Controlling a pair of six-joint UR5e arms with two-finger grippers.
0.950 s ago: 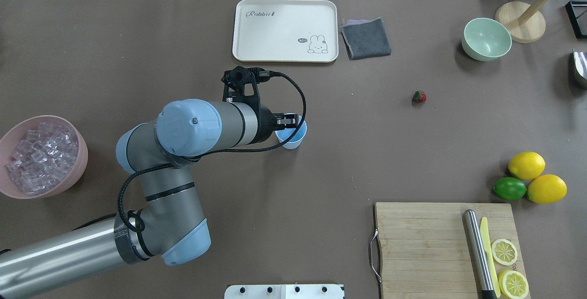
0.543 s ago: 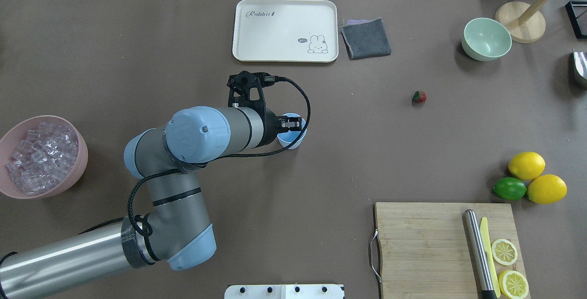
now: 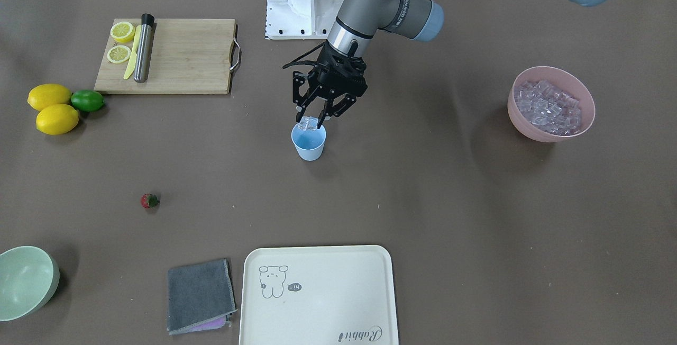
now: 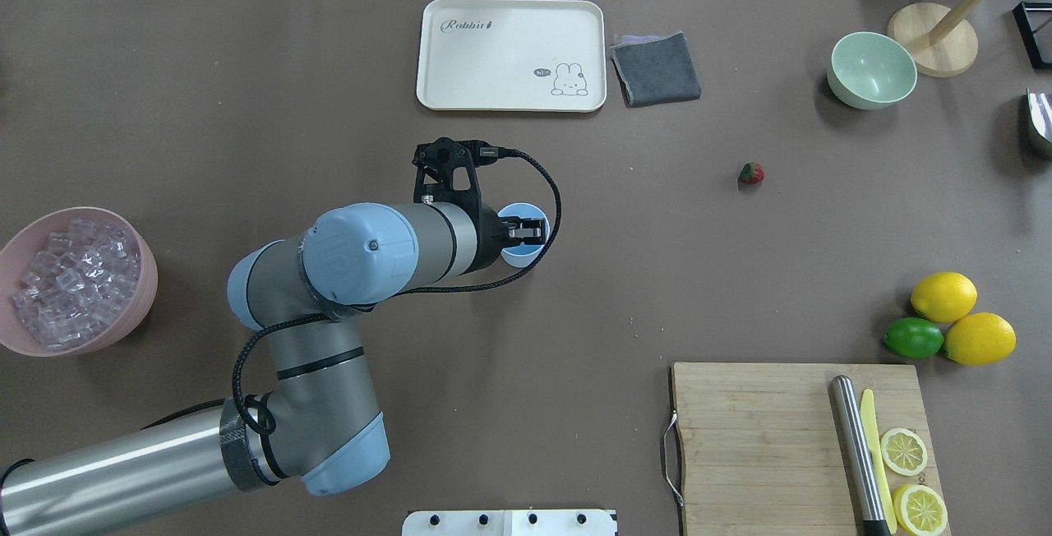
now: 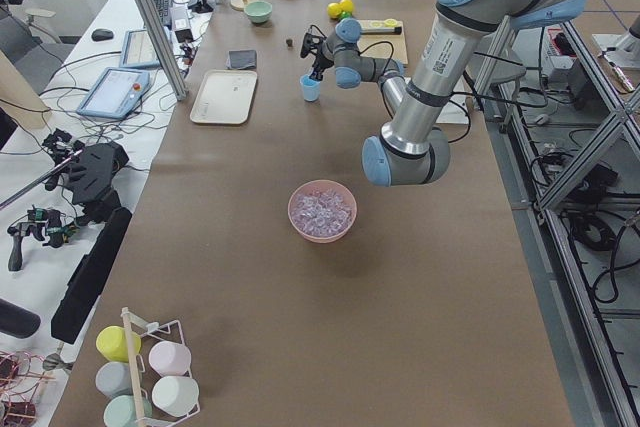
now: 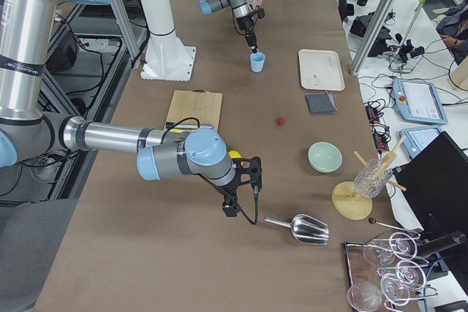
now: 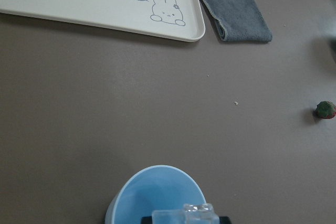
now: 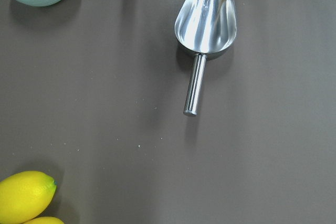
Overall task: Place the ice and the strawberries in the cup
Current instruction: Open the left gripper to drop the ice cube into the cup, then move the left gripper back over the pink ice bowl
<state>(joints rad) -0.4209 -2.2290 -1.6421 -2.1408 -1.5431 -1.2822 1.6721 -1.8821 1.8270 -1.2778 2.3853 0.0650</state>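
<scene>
The light-blue cup [image 3: 309, 145] stands mid-table; it also shows in the overhead view [image 4: 519, 256] and the left wrist view [image 7: 149, 192]. My left gripper [image 3: 313, 120] hangs just above its mouth, shut on a clear ice cube [image 3: 308, 123], which shows over the cup's rim in the left wrist view [image 7: 182, 214]. The rest of the ice [image 3: 549, 107] is heaped in a pink bowl [image 3: 529, 132]. The red strawberry [image 3: 149, 200] lies alone on the table, apart from the cup. My right gripper [image 6: 232, 207] shows only in the exterior right view, well above the table; I cannot tell if it is open.
A cream tray [image 3: 317, 294] and a grey cloth [image 3: 200, 294] lie beyond the cup. A pale green bowl [image 3: 24, 280], two lemons and a lime [image 3: 87, 100], and a cutting board [image 3: 174, 56] are on the right arm's side. A metal scoop [image 8: 205, 30] lies below the right wrist.
My left arm has shifted a little to the right and toward the robot, bringing the gripper with its ice cube more squarely over the cup's mouth. The cup has not moved.
</scene>
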